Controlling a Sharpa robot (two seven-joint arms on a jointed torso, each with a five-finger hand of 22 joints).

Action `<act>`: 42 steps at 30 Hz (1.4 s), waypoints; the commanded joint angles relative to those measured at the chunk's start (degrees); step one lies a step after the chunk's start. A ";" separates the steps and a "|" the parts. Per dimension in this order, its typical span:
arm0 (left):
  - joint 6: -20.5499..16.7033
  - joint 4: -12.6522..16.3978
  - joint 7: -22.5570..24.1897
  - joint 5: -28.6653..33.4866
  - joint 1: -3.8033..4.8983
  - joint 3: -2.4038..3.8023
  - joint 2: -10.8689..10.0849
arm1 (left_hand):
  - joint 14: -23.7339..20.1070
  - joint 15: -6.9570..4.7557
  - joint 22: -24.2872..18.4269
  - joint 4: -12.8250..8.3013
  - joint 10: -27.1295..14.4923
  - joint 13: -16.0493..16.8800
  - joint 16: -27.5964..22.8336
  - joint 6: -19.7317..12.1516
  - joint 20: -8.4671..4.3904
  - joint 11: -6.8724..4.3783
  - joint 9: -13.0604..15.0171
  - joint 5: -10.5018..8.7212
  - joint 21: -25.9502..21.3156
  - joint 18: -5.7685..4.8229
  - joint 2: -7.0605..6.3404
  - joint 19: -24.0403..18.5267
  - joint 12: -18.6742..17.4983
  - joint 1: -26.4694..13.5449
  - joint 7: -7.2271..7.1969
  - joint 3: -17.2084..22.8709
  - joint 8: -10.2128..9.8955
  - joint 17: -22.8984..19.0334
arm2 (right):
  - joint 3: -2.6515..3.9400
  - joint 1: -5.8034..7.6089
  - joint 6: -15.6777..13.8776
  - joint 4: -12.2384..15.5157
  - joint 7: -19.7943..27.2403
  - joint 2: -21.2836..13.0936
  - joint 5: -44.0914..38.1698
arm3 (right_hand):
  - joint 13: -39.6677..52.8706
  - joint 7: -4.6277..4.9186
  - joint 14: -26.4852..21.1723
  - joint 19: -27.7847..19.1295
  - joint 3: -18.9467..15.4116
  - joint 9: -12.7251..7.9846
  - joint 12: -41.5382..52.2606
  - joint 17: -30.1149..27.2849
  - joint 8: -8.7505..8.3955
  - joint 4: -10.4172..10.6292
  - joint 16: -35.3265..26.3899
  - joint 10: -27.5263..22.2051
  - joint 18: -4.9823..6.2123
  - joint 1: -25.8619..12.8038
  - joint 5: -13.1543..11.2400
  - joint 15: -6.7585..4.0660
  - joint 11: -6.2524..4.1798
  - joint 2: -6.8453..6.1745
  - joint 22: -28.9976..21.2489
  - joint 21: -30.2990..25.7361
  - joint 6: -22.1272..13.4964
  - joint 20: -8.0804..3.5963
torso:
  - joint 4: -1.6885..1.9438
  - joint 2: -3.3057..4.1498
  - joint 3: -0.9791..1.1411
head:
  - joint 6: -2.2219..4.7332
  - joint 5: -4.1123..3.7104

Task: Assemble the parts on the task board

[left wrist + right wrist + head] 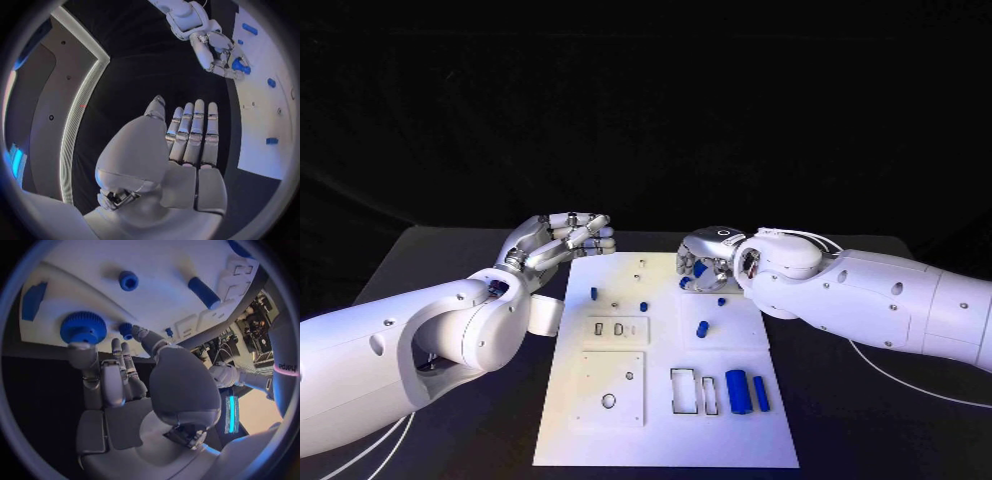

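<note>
1. Nearest of all, the white rectangular task board (733,440) lies lengthwise on the black table (877,420), its long axis running from 6 o'clock to 12 o'clock in the head view.
2. Toward its near end at about 5 o'clock, two dark blue bar-shaped parts (738,390) lie side by side, long axes pointing toward 12 o'clock, beside two narrow rectangular cut-outs (684,390).
3. At about 7 o'clock on the board a raised white square plate with an oval hole (609,400) sits flat; a smaller plate with two small slots (609,328) lies beyond it.
4. Near the board's middle a short blue cylindrical peg (704,327) lies tilted, its long axis pointing toward roughly 1 o'clock; small blue studs (643,306) stand farther on.
5. The left silver many-fingered hand (567,240) hovers just off the board's far edge at about 10 o'clock; in its wrist view the fingers (190,130) are stretched straight and close together, holding nothing.
6. The right silver many-fingered hand (708,258) is over the board's far end at about 1 o'clock. In its wrist view a fingertip (83,352) touches the round blue toothed gear part (83,327), which sits at the board's edge; whether the hand actually grips it I cannot tell.
7. No writing can be read on the board or parts.
</note>
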 commanded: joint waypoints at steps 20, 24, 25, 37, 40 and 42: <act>1.65 -0.03 -0.91 0.50 0.10 0.05 -0.20 | -0.09 0.29 -0.25 0.22 0.18 0.09 -0.52 -0.09 -0.06 0.29 -0.14 -0.12 -0.44 0.59 -0.05 0.42 -0.51 -0.73 0.35 -0.44 -0.36 0.13 | 0.00 -0.31 -2.31 0.39 -0.21 -0.01 -1.15 | 2.19 -1.98 3.13 0.65 8.81 6.07 0.76 3.25 4.44 0.98 3.91 8.04 -1.64 2.98 -5.24 -1.84 -2.43 2.66 10.79 8.40 4.44 -1.07 | 0.17 0.77 -0.15 | 0.14 -0.17; 1.75 -0.04 -1.01 0.50 0.10 0.05 -0.21 | -0.09 0.29 -0.25 0.22 0.18 0.09 -0.52 -0.09 -0.06 0.29 -0.14 -0.12 -0.44 0.59 -0.05 0.42 -0.51 -0.73 0.35 -0.44 -0.36 0.13 | 0.00 -0.34 -4.53 0.48 -0.51 -0.04 -1.32 | 2.38 -1.92 3.15 0.68 9.26 6.59 0.60 3.44 4.63 0.78 4.09 8.17 -1.71 3.25 -5.49 -1.85 -2.45 2.55 11.36 8.80 4.29 -1.13 | 0.20 0.84 -0.17 | 0.16 -0.21; 1.78 -0.04 -1.03 0.50 0.10 0.05 -0.21 | -0.09 0.29 -0.25 0.22 0.18 0.09 -0.52 -0.09 -0.06 0.29 -0.14 -0.12 -0.44 0.59 -0.05 0.42 -0.51 -0.73 0.35 -0.44 -0.36 0.13 | 0.00 -0.35 -5.20 0.58 -0.61 -0.06 -1.41 | 2.41 -1.91 3.15 0.67 9.33 6.68 0.56 3.45 4.65 0.75 4.12 8.17 -1.73 3.27 -5.54 -1.85 -2.44 2.50 11.44 8.86 4.25 -1.13 | 0.21 0.86 -0.18 | 0.19 -0.21; 1.96 -0.16 -1.28 0.81 0.10 0.05 -0.34 | -0.11 0.30 -0.30 0.26 0.16 0.09 -0.58 -0.11 -0.05 0.31 -0.15 -0.24 -0.49 0.59 -0.02 0.43 -0.58 -0.75 0.36 -0.48 -0.39 0.14 | 0.31 0.10 -12.92 2.31 -2.58 0.52 -2.58 | 2.61 -1.71 3.18 0.67 10.52 7.50 -0.04 3.68 4.64 0.57 4.43 7.79 -1.86 3.37 -5.45 -1.69 -2.22 1.97 12.47 9.61 3.60 -1.05 | 0.38 1.04 -0.30 | 0.69 -0.18; 2.00 -0.14 -1.28 0.90 0.10 0.05 -0.36 | -0.11 0.30 -0.30 0.26 0.16 0.09 -0.58 -0.11 -0.05 0.31 -0.15 -0.24 -0.49 0.59 -0.02 0.43 -0.58 -0.75 0.36 -0.48 -0.39 0.14 | 0.36 0.26 -14.20 1.23 -2.73 1.67 -2.66 | 2.63 -1.66 3.18 0.63 10.74 7.61 -0.11 3.65 4.61 0.57 4.45 7.69 -1.86 3.33 -5.43 -1.64 -2.16 1.85 12.55 9.68 3.48 -1.01 | 0.46 1.15 -0.29 | 0.74 -0.24; 2.03 -0.08 -1.28 0.94 0.10 0.05 -0.38 | -0.11 0.30 -0.30 0.26 0.16 0.09 -0.58 -0.11 -0.05 0.31 -0.15 -0.24 -0.49 0.59 -0.02 0.43 -0.58 -0.75 0.36 -0.48 -0.39 0.14 | 0.39 0.31 -14.71 0.38 -2.60 2.48 -2.54 | 2.64 -1.63 3.17 0.57 10.85 7.67 -0.15 3.64 4.58 0.59 4.46 7.62 -1.85 3.26 -5.46 -1.60 -2.11 1.74 12.55 9.68 3.40 -0.99 | 0.51 1.19 -0.31 | 0.69 -0.30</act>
